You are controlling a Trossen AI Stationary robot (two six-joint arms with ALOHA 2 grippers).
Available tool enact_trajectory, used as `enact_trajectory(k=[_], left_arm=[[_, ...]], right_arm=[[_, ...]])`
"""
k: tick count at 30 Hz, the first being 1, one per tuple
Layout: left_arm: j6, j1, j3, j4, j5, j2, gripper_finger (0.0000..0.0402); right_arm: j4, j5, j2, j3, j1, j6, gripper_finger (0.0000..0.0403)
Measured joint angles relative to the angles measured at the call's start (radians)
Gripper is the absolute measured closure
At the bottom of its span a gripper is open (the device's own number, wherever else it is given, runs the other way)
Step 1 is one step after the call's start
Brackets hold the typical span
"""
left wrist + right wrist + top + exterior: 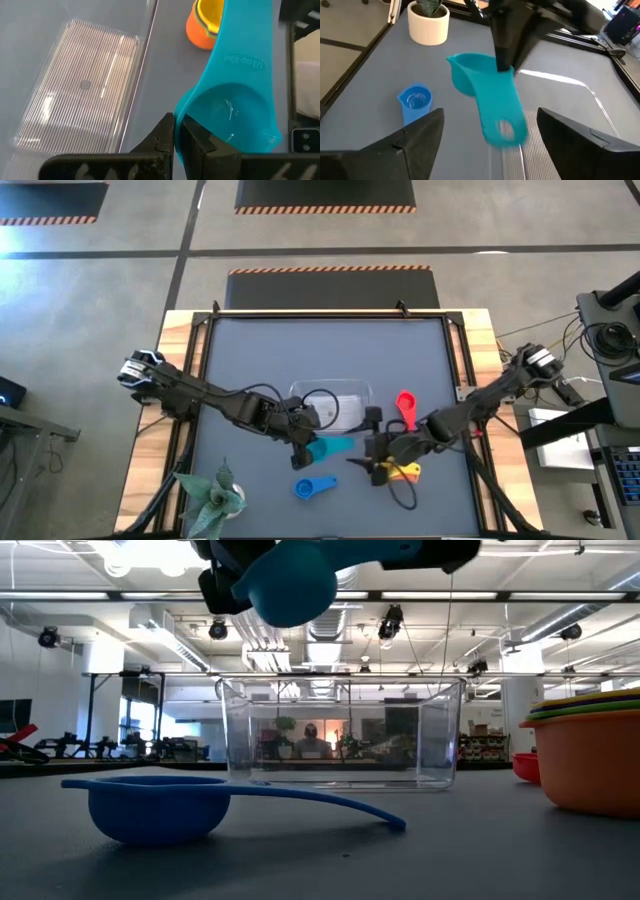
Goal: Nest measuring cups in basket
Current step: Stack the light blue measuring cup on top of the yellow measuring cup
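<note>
Teal cup (487, 95) pinched at its rim by left gripper (175, 131), held above the table just beside the clear basket (338, 402), right gripper (487, 135) spread wide near its handle, blue cup (313, 487) resting on the table.

The teal measuring cup (235, 100) was of smooth plastic with a light gloss, and raised letters stood on its handle. The blue measuring cup (160, 808) looked like the same plastic, more matt. The basket (80, 85) was of clear, glossy plastic, and its floor had fine ribs. The table (250, 350) had a matt grey top, smooth, with bare wood at the edges. The left gripper (175, 137) had matt black fingers. The plant pot (428, 22) looked matt and cream-white.
</note>
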Motion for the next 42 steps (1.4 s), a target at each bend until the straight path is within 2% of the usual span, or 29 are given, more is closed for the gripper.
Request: enact_trajectory(k=[8, 14, 16, 32, 37, 42], left_arm=[[0.027, -0.001, 0.0, 0.033, 0.0, 0.0, 0.0401], [0.03, -0.007, -0.001, 0.029, -0.001, 0.0, 0.0401], [0.032, -0.009, -0.001, 0.029, -0.009, 0.0, 0.0401], [0.022, -0.016, 0.0, 0.056, -0.004, 0.072, 0.0401], [0.023, -0.015, 0.0, 0.058, -0.003, 0.072, 0.0401], [0.022, -0.015, 0.0, 0.066, -0.004, 0.072, 0.0401]], right_arm=[[-0.037, -0.014, 0.162, 0.137, -0.03, -0.027, 0.0094], [-0.048, -0.221, 0.18, 0.168, -0.083, 0.041, 0.0119], [-0.048, -0.254, 0.173, 0.161, -0.1, 0.059, 0.0132], [-0.06, -0.266, 0.135, 0.123, -0.119, 0.066, 0.0222], [-0.073, -0.264, 0.135, 0.121, -0.119, 0.105, 0.0232], [-0.094, -0.264, 0.135, 0.12, -0.119, 0.14, 0.0222]])
